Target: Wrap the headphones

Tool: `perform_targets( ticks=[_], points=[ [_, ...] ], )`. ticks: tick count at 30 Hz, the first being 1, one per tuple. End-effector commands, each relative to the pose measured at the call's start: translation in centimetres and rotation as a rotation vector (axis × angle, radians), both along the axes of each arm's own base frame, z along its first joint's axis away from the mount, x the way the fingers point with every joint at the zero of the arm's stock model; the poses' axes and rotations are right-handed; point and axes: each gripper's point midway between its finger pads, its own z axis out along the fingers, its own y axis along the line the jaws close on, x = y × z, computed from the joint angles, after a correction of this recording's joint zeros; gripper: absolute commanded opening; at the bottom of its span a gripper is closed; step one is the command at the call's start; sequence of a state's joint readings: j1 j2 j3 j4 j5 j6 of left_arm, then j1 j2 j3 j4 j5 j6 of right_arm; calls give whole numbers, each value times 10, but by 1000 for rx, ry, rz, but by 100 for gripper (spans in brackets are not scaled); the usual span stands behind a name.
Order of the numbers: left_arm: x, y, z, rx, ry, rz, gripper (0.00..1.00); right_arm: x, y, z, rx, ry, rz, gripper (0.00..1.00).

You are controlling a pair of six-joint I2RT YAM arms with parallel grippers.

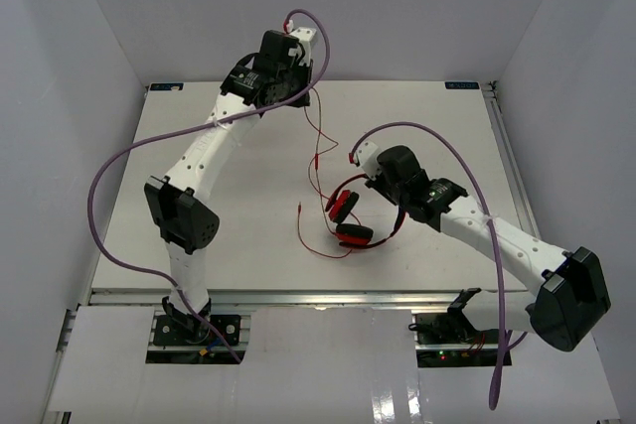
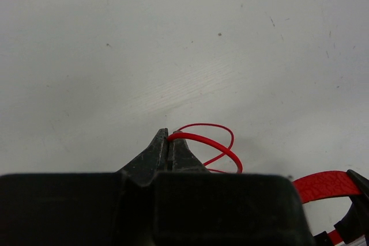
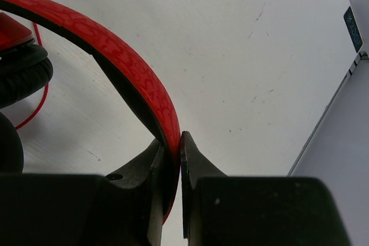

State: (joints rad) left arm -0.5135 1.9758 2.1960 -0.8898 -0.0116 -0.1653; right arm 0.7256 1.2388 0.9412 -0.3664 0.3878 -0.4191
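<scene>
The red headphones [image 1: 352, 221] rest mid-table, their two black-padded earcups close together. My right gripper [image 1: 386, 196] is shut on the red headband [image 3: 132, 61], which runs up and left out of the jaws [image 3: 176, 142]. A black earcup pad [image 3: 23, 76] shows at the left edge of the right wrist view. The thin red cable [image 1: 320, 141] rises from the headphones to my left gripper [image 1: 308, 94], held high toward the back of the table. In the left wrist view that gripper [image 2: 169, 137] is shut on the cable [image 2: 222, 142], which loops to the right. A further cable loop [image 1: 303, 230] lies on the table left of the earcups.
Thick purple robot cables [image 1: 109, 215] [image 1: 467, 171] arc beside the left arm and over the right arm. The white table [image 1: 447, 126] is walled at the back and both sides; a rail runs along its right edge [image 1: 507, 156]. Part of the headband [image 2: 323, 185] shows at the lower right in the left wrist view.
</scene>
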Motion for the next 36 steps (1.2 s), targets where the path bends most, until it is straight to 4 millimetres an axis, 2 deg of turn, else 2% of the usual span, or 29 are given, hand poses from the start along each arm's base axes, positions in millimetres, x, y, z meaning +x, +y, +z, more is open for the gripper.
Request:
perform_targets(
  ticks=[1, 4, 6, 9, 11, 13, 15, 18, 21, 25, 27, 31, 34, 36],
  points=[
    [-24, 4, 96, -75, -208, 8, 0, 28, 1, 51, 119, -128, -74, 8],
    [-28, 5, 99, -43, -230, 10, 0, 36, -12, 59, 158, -117, -95, 8],
    [-29, 10, 93, -17, -226, 19, 0, 36, -15, 62, 206, -87, -70, 8],
    [-30, 9, 90, -14, -226, 6, 0, 16, -1, 63, 307, 7, 123, 8],
    [-31, 0, 100, -54, -246, -35, 0, 0, 8, 60, 329, 39, 211, 8],
    [-36, -14, 118, -120, -278, -103, 0, -4, 10, 57, 338, 56, 228, 8],
    [-44, -28, 134, -179, -303, -171, 0, 2, 4, 52, 321, 53, 175, 8],
    [-63, -47, 155, -232, -348, -266, 0, 20, -15, 50, 298, 28, 33, 8],
    [-87, -54, 173, -223, -420, -326, 0, 30, -25, 53, 329, 20, -19, 8],
    [-121, -69, 181, -160, -521, -394, 0, 39, -31, 60, 354, -9, -52, 8],
    [-134, -81, 177, -131, -550, -416, 0, 44, -28, 64, 381, -22, -62, 8],
    [-140, -103, 177, -87, -591, -446, 0, 54, -24, 78, 432, -50, -103, 8],
    [-142, -115, 187, -85, -624, -445, 0, 60, -23, 86, 455, -60, -128, 8],
    [-137, -116, 195, -76, -648, -416, 0, 60, -19, 86, 466, -56, -136, 8]
  ],
)
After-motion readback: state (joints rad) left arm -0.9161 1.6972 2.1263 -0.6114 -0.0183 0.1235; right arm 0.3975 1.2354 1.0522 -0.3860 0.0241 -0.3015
